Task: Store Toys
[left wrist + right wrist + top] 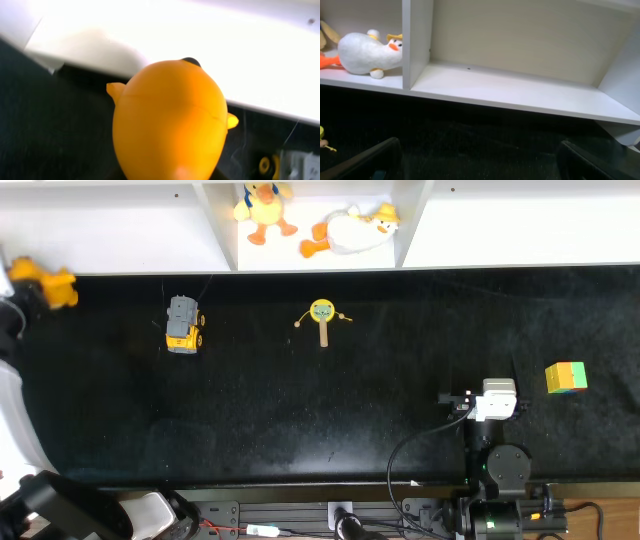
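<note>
Upper left, my left gripper [22, 298] gripped one orange toy [48, 283] by the shelf [120, 240]. Then came one yellow truck [183, 325], one rattle [322, 315], and two shelved upper centre: a yellow duck [265, 208] and a white duck [350, 230]. My right gripper [496, 394] gaped wide, lower right, near one cube [566, 377].

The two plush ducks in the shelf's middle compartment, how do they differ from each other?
The yellow duck has a yellow body; the white duck is white and wears a small yellow hat. The yellow duck is at the left of the compartment, feet toward the front; the white duck lies on its side at the right, head by the right divider. Both are soft toys with orange feet in the same compartment.
</note>
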Motion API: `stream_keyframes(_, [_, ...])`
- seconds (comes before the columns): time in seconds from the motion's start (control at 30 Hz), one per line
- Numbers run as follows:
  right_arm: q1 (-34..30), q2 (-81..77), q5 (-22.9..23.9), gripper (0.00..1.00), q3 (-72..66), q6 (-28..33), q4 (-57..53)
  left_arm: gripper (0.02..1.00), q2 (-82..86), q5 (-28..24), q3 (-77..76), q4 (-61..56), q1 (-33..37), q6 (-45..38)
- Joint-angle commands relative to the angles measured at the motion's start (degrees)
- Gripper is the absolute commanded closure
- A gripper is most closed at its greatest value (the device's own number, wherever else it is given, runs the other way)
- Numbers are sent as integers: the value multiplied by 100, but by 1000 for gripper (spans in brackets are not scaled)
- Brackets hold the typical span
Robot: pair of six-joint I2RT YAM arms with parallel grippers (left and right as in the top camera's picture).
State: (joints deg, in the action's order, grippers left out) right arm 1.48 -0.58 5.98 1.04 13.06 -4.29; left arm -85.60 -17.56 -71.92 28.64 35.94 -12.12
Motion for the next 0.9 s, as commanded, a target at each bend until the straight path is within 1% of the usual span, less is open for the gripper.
stream_keyframes(0.03, [-33, 33, -42, 5, -79, -66, 28, 825, 146, 487, -133, -247, -345, 568])
stream_keyframes(0.1, [-33, 33, -42, 5, -79, -66, 28, 822, 146, 732, -133, -420, -505, 664])
stream_keyframes(0.23, [-33, 33, -42, 5, -79, -66, 28, 809, 127, 898, -133, -741, -706, 756])
stream_keyframes(0.5, [-33, 33, -42, 5, -79, -66, 28, 787, -247, 931, -136, -1182, -774, 944])
stream_keyframes(0.9, [-33, 33, -42, 5, -79, -66, 28, 787, -911, 861, -385, -1329, -824, 1078])
